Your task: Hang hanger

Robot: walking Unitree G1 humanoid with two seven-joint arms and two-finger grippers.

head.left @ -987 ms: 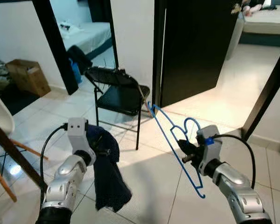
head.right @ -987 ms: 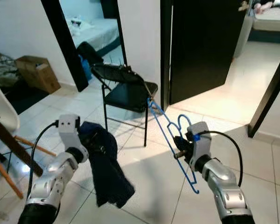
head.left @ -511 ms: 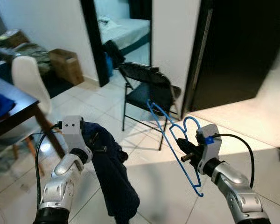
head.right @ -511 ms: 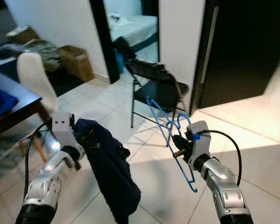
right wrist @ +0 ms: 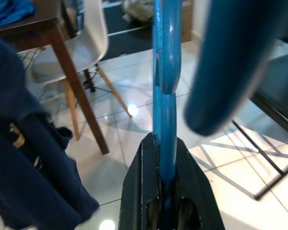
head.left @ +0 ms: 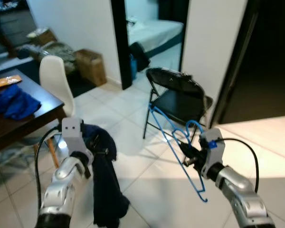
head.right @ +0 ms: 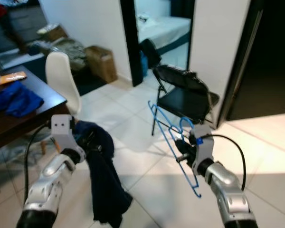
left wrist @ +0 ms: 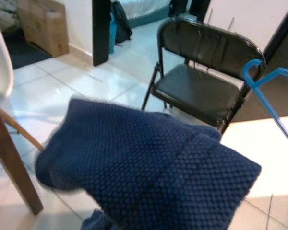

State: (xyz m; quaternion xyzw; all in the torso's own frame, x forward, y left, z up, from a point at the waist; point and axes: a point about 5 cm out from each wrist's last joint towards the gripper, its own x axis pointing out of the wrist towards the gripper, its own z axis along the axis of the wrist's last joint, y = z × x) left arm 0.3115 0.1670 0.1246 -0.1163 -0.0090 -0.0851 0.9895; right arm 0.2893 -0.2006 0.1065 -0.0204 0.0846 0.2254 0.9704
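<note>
One blue hanger [head.left: 173,142] clamped in right gripper [head.left: 189,156], tilted before chair [head.left: 180,95].

My head cameras look down past both arms at the folding chair [head.left: 178,95] (wrist cameras sit close), shared by the left wrist view.

Blue cloth [head.left: 12,101] on dark table [head.left: 31,121]

left tool [head.left: 96,151]: fingers buried under the dark blue garment [head.left: 104,185], closed on it
garment: lower end cut off in the left wrist view
blue hanger [head.left: 175,147]: hook out of focus in the right wrist view
desk [head.left: 19,121]: cut by the frame's left edge
</note>
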